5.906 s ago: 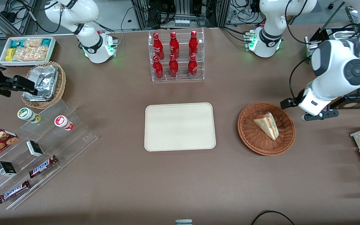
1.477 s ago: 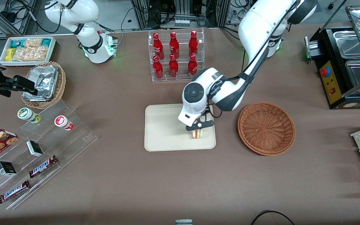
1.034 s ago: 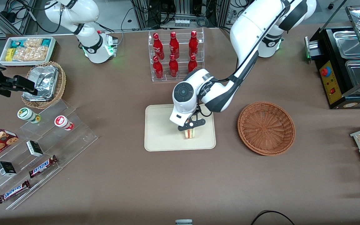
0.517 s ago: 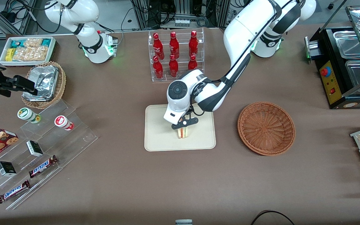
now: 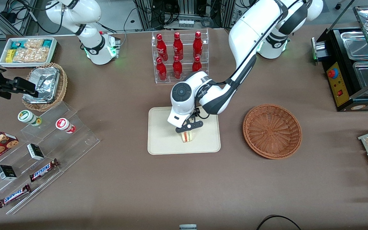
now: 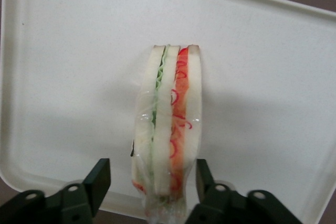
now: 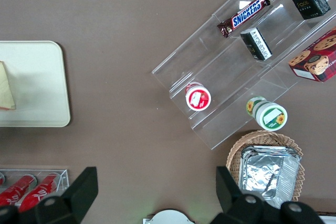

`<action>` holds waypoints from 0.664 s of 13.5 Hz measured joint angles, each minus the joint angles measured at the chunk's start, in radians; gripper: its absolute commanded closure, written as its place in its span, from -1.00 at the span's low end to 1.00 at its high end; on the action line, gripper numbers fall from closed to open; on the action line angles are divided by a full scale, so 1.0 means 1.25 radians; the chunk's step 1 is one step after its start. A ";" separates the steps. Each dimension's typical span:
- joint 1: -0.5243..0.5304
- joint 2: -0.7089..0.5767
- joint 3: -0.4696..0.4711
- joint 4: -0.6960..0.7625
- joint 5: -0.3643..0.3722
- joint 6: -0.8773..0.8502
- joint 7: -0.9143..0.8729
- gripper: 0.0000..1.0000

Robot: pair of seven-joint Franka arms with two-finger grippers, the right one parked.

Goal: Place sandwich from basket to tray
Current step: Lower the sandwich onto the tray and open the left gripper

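While over tray | gripper open; sandwich between fingers

"SNICKERS" reads on two bars on the clear stand — one reads in the right wrist view too; nothing else legible.

Six red bottles, candy bars.

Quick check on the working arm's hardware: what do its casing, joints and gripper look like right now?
The left arm has glossy white shells with dark grey joint sections, a round dark cap on the wrist joint and a thin black cable along its forearm. Its base glows green. The gripper, over the tray, is black, with two blocky black fingers.
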 measured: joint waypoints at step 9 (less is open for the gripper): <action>0.015 -0.080 0.001 0.095 0.000 -0.021 -0.005 -1.00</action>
